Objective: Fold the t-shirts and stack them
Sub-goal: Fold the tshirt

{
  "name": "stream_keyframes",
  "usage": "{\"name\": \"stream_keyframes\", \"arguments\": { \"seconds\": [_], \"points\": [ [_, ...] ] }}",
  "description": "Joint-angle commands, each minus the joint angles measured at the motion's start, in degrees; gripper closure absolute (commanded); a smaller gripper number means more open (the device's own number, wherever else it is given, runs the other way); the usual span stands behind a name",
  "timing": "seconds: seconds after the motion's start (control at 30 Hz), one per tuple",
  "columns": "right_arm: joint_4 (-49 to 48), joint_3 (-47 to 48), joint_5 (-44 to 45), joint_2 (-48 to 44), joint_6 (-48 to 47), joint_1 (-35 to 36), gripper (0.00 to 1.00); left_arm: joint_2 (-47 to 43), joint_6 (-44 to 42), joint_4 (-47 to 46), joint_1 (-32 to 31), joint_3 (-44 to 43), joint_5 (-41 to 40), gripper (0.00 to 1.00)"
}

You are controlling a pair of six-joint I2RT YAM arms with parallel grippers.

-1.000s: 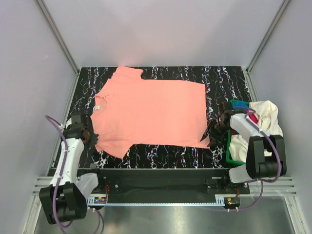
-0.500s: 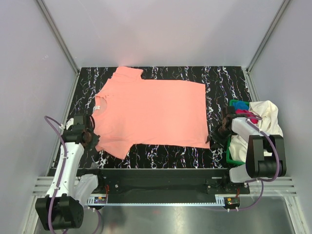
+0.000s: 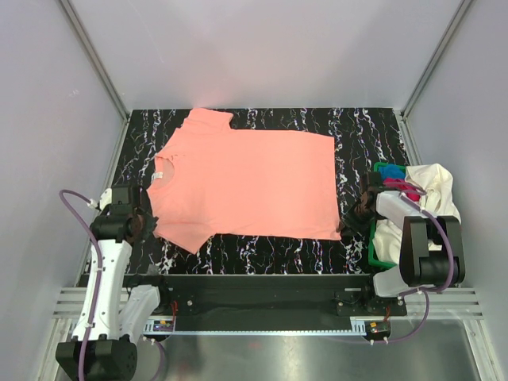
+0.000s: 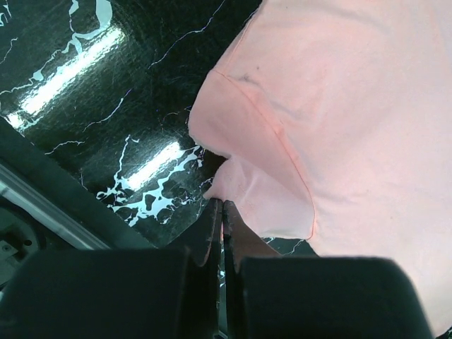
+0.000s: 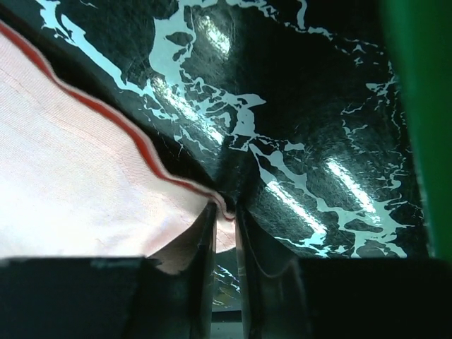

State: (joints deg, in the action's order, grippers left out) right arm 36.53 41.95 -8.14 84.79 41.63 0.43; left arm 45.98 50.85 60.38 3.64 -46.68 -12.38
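The left arm [image 3: 111,266] rose from its base at the near left corner, white forearm slanting forward, wrist [image 3: 125,221] turned inward toward the middle. The left jaws were pressed flat together, pinching the sleeve edge of the salmon-pink t-shirt [image 4: 339,106]. The right arm [image 3: 406,208] sat folded over its base, elbow high, forearm reaching left and low over the worktop [image 3: 365,135]. The right jaws stood almost together, the shirt's hem corner caught between them.

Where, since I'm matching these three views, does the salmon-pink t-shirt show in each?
Top external: salmon-pink t-shirt spread flat mid-table.
Left wrist: t-shirt fills upper right, sleeve at the left gripper.
Right wrist: t-shirt lower left, hem corner in the right gripper.
Shared landmark: black marbled table.
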Motion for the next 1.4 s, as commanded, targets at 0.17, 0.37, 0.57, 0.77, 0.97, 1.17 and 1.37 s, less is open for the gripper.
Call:
{"name": "stream_keyframes", "arguments": {
  "seconds": [0.17,0.37,0.57,0.77,0.97,1.17,1.37],
  "points": [
    [6.88,-0.65,0.5,-2.08,-3.48,-0.07,0.53,-1.59,-0.75,-0.44,-0.21,-0.79,-0.89,1.0],
    [13.56,0.67,0.5,-10.08,-0.23,-0.07,0.52,-1.5,-0.93,-1.23,-0.21,-0.35,-0.63,1.0],
    [9.97,-2.92,-2.14,-8.08,2.05,-0.07,0.56,-0.54,-0.75,-2.19,-0.21,0.09,0.25,1.0],
    [4.96,-1.53,-1.79,-1.31,1.61,-0.07,0.56,-0.36,-1.19,-1.58,-0.21,-0.7,0.17,1.0],
    [4.86,-1.34,-1.09,-1.46,1.35,-0.07,0.56,-1.06,-1.63,-1.05,-0.21,-1.31,0.08,1.0],
    [3.98,-1.35,-1.09,0.71,2.32,1.24,0.56,-0.54,-1.72,-1.14,-0.21,-1.14,0.43,1.0],
    [3.98,0.75,1.28,4.49,4.42,6.6,0.57,0.25,-1.72,-1.41,-0.21,-2.1,0.17,1.0]
  ]
}}
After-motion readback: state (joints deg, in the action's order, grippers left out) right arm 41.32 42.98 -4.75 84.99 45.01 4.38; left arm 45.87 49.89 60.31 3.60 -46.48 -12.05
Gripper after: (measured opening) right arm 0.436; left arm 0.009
